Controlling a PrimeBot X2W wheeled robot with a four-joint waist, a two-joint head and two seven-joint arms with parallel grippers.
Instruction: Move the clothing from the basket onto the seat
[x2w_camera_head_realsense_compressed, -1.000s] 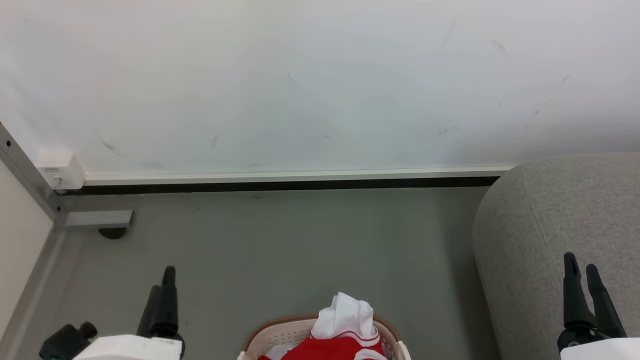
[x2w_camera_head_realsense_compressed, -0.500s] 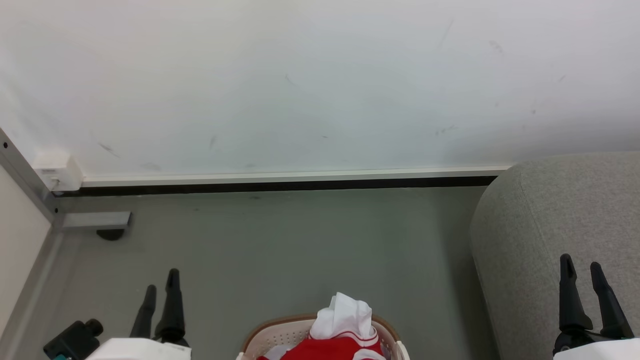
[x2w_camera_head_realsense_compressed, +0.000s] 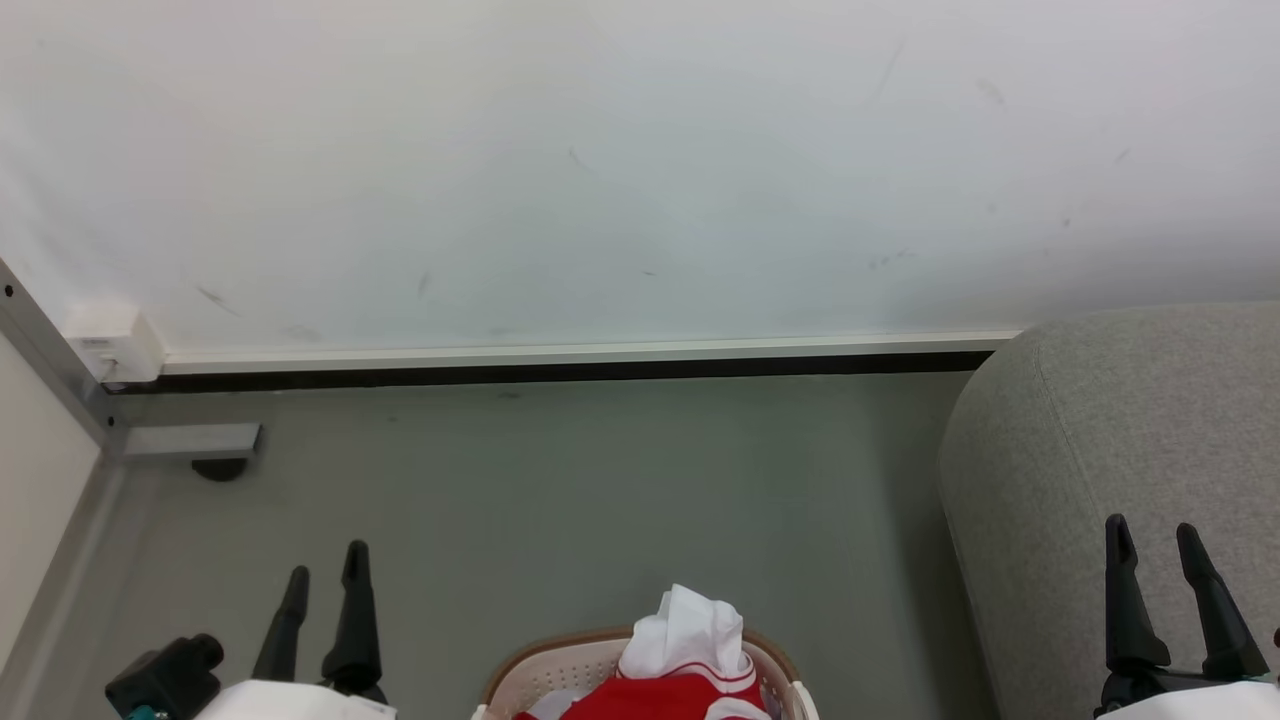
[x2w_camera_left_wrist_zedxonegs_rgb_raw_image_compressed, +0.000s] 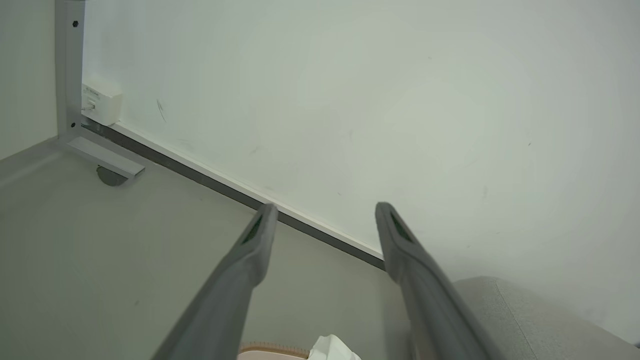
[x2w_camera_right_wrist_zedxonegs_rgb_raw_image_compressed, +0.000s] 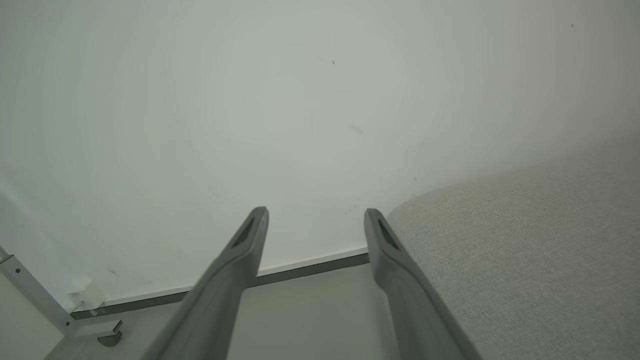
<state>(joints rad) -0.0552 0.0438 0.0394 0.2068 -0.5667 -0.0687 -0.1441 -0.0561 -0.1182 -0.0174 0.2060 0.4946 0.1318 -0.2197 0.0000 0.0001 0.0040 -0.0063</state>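
Note:
The cream basket (x2w_camera_head_realsense_compressed: 560, 670) with a brown rim sits at the bottom centre of the head view, cut off by the frame edge. Red clothing (x2w_camera_head_realsense_compressed: 650, 698) with white striped trim lies in it under a bunched pale white cloth (x2w_camera_head_realsense_compressed: 690, 630). The grey seat (x2w_camera_head_realsense_compressed: 1100, 430) rises at the right. My left gripper (x2w_camera_head_realsense_compressed: 325, 575) stands open left of the basket, above the floor. My right gripper (x2w_camera_head_realsense_compressed: 1150, 540) stands open in front of the seat. In the left wrist view the open left gripper (x2w_camera_left_wrist_zedxonegs_rgb_raw_image_compressed: 322, 212) shows the basket rim (x2w_camera_left_wrist_zedxonegs_rgb_raw_image_compressed: 272, 347) and the seat (x2w_camera_left_wrist_zedxonegs_rgb_raw_image_compressed: 525, 315) below. The right gripper (x2w_camera_right_wrist_zedxonegs_rgb_raw_image_compressed: 315, 215) is empty beside the seat (x2w_camera_right_wrist_zedxonegs_rgb_raw_image_compressed: 525, 240).
A white wall (x2w_camera_head_realsense_compressed: 640, 170) with a dark skirting strip (x2w_camera_head_realsense_compressed: 560, 370) runs across the back. A grey metal frame leg (x2w_camera_head_realsense_compressed: 190, 440) with a foot and a small white box (x2w_camera_head_realsense_compressed: 115, 340) stand at the left corner. Grey floor (x2w_camera_head_realsense_compressed: 600, 500) lies between basket and wall.
The left gripper's fingers have turned so both now show apart. The right gripper has turned in place. The view has drifted a little.

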